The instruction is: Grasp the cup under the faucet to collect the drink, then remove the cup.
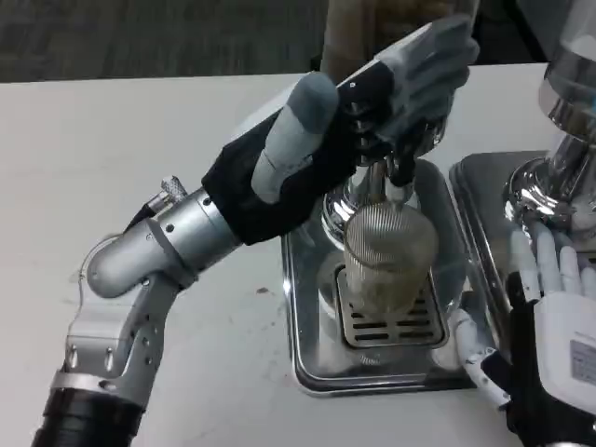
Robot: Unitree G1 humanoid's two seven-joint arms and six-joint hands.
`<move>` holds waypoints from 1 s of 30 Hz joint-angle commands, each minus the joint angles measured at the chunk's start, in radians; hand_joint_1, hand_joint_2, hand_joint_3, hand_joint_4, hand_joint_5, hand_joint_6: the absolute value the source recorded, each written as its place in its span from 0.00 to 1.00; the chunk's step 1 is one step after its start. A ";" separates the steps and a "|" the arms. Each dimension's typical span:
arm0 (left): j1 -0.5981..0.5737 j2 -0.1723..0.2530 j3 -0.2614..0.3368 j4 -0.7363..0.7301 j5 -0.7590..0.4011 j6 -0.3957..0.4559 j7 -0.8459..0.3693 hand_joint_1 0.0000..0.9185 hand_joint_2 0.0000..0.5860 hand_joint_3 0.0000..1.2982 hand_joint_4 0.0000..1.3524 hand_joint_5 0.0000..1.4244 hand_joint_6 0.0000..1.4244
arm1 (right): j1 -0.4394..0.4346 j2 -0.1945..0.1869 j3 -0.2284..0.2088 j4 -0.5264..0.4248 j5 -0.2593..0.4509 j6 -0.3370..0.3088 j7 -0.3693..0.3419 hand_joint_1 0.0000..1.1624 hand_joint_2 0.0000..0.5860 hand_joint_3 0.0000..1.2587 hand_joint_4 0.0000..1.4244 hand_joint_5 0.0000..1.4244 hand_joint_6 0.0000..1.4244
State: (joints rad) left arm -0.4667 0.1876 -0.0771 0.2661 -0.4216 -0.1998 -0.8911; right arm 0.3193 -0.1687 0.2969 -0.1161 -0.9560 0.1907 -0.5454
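You see the ribbed clear plastic cup (389, 253) standing upright on the slotted metal drain grate (396, 321) of the shiny steel drip tray (307, 307). It stands directly under the dispenser faucet (399, 177), and the small spout of the faucet is just above its rim. The cup looks partly filled with a pale drink, but the ribs make this hard to read.

Your left hand (391, 84) is raised over the tray, in a grey and black covering, and its fingers (438, 56) lie on top of the faucet area, at the lever. They are stretched out over it, but you cannot tell if they truly grip it or only rest on it. This hand does not touch the cup.

Your right hand (549, 317) is low at the right edge of the tray, near the cup but apart from it. Its white fingers (531, 270) are stretched and spread, and it holds nothing. One finger lies just at the tray's right rim.

Behind the right hand stands the chrome base of a second dispenser (559, 177), on its own steel tray (484, 200), all on the white table (112, 158).
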 commanded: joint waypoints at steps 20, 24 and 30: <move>0.005 0.002 -0.109 -0.031 0.197 -0.116 -0.012 0.00 0.07 0.00 0.00 0.00 0.00 | 0.022 0.007 -0.012 -0.020 0.013 -0.002 -0.007 0.20 0.89 0.05 0.00 0.00 0.00; 0.004 0.017 -0.116 -0.035 0.226 -0.136 0.001 0.00 0.06 0.00 0.00 0.00 0.00 | 0.020 0.008 -0.012 -0.020 0.013 -0.002 -0.007 0.20 0.89 0.05 0.00 0.00 0.00; -0.021 0.071 -0.136 -0.019 0.320 -0.200 0.033 0.00 0.06 0.00 0.00 0.00 0.00 | 0.018 0.009 -0.011 -0.018 0.015 -0.003 -0.008 0.20 0.89 0.05 0.00 0.00 0.00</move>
State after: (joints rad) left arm -0.4809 0.2330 -0.1797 0.2418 -0.1538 -0.3821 -0.8412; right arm 0.3384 -0.1634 0.2913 -0.1247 -0.9494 0.1916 -0.5464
